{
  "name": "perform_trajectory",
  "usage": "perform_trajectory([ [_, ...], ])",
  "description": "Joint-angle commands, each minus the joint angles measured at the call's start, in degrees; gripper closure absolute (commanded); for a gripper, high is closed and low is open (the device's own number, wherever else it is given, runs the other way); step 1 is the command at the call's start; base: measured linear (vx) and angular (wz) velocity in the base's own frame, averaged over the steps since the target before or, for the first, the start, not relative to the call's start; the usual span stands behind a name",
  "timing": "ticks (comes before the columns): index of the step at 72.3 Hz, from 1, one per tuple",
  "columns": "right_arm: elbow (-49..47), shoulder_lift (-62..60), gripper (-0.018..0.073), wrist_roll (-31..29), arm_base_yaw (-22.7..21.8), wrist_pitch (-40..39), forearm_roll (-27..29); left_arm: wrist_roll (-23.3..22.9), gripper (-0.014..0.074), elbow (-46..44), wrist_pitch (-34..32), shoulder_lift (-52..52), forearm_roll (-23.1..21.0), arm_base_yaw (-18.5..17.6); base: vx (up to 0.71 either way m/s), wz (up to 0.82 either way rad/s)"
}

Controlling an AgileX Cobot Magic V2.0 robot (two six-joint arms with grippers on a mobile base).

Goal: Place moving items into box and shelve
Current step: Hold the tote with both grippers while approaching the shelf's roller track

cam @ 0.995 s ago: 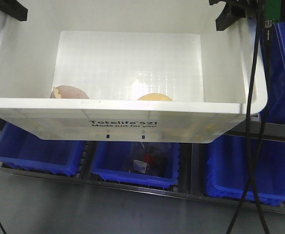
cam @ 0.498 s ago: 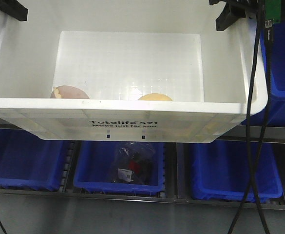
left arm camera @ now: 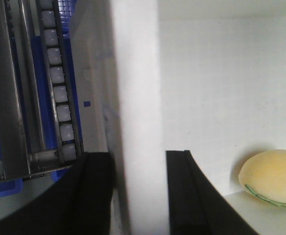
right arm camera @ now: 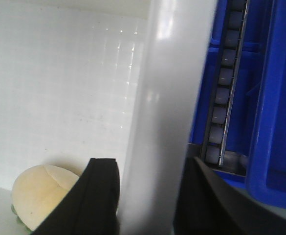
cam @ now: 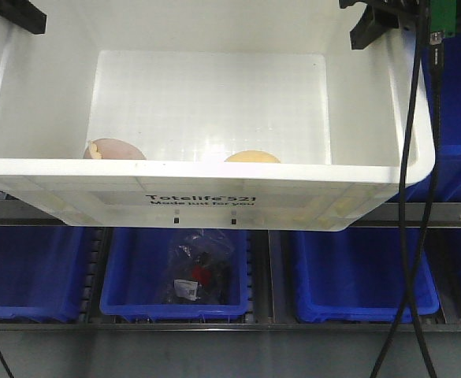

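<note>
Plainly, the packing looks done and the shelving is the step in hand. The box [cam: 214, 197] hangs in the air between the two arms, its long axis running side to side, square to the shelf front. The left pincer [left arm camera: 139, 198] straddles the left end wall, one finger inside and one outside, closed down on the plastic; the right pincer [right arm camera: 150, 196] grips the right end wall the same way. Each arm carries one end, so neither is nearer, and any move forward has to be made by both together or the box will skew.

Inside, the pinkish-brown plush [cam: 113, 149] lies against the near wall on the left and the yellow-orange plush [cam: 251, 157] against the same wall near the middle — both low on the floor of the box, well below the pincers.

Ahead and beneath sit the blue bins [cam: 364, 272], one holding a clear bag [cam: 198, 266]. That level looks full, and a free bay for the box does not show.
</note>
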Motion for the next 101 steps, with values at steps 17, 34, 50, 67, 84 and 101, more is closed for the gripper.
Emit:
perform_trajectory([
  [17,-2.5,-2.7,0.0564,-0.8,1.9,-0.3,15.7,0.8,0.0596,-2.5,-3.9,-3.2,-21.3,-2.8,0.00,0.01],
  [34,-2.5,-2.7,0.0564,-0.8,1.9,-0.3,15.7,0.8,0.0596,-2.5,-3.9,-3.2,-21.3,-2.8,0.00,0.00],
  [50,-2.5,-2.7,0.0564,-0.8,1.9,-0.3,15.7,0.8,0.0596,-2.5,-3.9,-3.2,-21.3,-2.8,0.00,0.00],
  [67,-2.5,-2.7,0.0564,-0.8,1.9,-0.3,15.7,0.8,0.0596,-2.5,-3.9,-3.2,-21.3,-2.8,0.00,0.00],
  [84,-2.5,-2.7,0.0564,-0.8,1.9,-0.3,15.7,0.8,0.0596,-2.5,-3.9,-3.2,-21.3,-2.8,0.00,0.00],
  [101,-2.5,-2.7,0.0564,-0.8,1.9,-0.3,15.7,0.8,0.0596,-2.5,-3.9,-3.2,-21.3,-2.8,0.00,0.00],
])
